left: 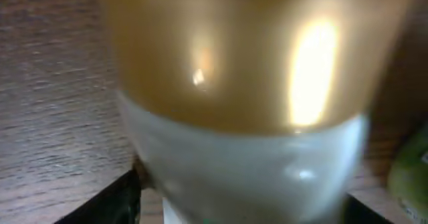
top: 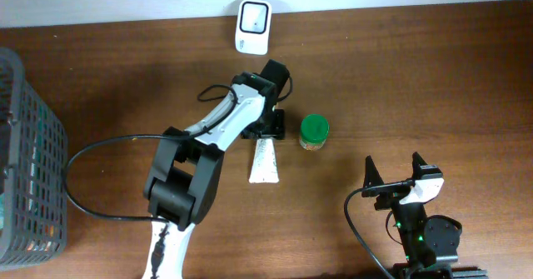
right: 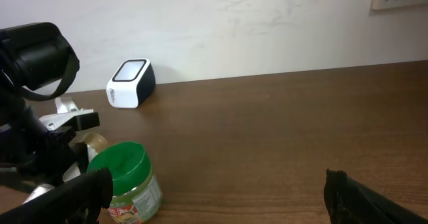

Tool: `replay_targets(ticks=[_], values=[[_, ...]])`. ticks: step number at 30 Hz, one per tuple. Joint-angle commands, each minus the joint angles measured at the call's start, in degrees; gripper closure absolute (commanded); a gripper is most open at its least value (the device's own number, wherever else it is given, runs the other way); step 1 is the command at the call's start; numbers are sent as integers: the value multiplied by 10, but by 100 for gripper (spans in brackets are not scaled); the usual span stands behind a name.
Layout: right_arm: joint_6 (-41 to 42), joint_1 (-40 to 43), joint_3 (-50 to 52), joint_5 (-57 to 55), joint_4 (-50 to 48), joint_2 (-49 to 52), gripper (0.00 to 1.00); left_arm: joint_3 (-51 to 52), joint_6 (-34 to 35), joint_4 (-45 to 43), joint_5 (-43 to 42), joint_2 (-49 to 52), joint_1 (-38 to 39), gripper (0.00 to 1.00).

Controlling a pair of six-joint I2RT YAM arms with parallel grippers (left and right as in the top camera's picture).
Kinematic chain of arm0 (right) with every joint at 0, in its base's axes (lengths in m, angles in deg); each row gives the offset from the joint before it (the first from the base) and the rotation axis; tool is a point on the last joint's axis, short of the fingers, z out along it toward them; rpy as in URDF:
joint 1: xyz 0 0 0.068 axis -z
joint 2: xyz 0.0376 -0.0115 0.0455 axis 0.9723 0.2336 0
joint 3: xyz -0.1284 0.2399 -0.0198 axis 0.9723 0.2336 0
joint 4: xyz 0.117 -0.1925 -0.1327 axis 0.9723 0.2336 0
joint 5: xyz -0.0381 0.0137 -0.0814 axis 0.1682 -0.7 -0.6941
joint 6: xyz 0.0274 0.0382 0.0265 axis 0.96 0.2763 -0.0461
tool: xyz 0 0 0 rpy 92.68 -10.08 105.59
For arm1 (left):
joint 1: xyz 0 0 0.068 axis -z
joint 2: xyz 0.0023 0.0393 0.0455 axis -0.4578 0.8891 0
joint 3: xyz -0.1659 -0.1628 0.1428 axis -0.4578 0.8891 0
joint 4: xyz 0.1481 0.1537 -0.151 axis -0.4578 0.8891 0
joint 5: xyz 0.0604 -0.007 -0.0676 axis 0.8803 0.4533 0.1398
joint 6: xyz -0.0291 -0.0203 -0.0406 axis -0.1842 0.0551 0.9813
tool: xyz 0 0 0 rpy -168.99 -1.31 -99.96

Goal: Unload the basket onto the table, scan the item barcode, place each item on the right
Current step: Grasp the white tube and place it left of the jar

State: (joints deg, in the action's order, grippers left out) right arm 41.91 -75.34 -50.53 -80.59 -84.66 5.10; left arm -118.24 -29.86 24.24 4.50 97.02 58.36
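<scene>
A white tube (top: 265, 161) with a gold cap lies flat on the wooden table, cap end toward the scanner (top: 252, 27). My left gripper (top: 268, 132) is low over the cap end. In the left wrist view the blurred tube (left: 247, 150) fills the frame, and the left gripper (left: 244, 200) stands open with a dark finger (left: 124, 200) on each side of it. A green-lidded jar (top: 314, 132) stands upright just right of the tube. My right gripper (top: 396, 172) is open near the front right, with nothing in it. It faces the back wall, with the jar (right: 127, 180) and the scanner (right: 130, 82) off to its left.
A dark wire basket (top: 29, 171) stands at the table's left edge. The white scanner sits against the back wall. The left arm's black cable (top: 83, 175) loops over the table between the basket and the arm.
</scene>
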Motion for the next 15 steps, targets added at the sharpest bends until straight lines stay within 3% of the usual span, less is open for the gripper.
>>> replay_targets(ticks=[1,9,13,15], values=[[5,4,4,7,1,-4,2,-5,-1,6,-7,14,0,30],[5,4,4,7,1,-4,2,-94,-42,77,0,-37,-54,28],[5,4,4,7,1,-4,2,-128,-56,105,32,-139,-114,25],[5,4,4,7,1,-4,2,-131,-66,109,37,-219,-155,18]])
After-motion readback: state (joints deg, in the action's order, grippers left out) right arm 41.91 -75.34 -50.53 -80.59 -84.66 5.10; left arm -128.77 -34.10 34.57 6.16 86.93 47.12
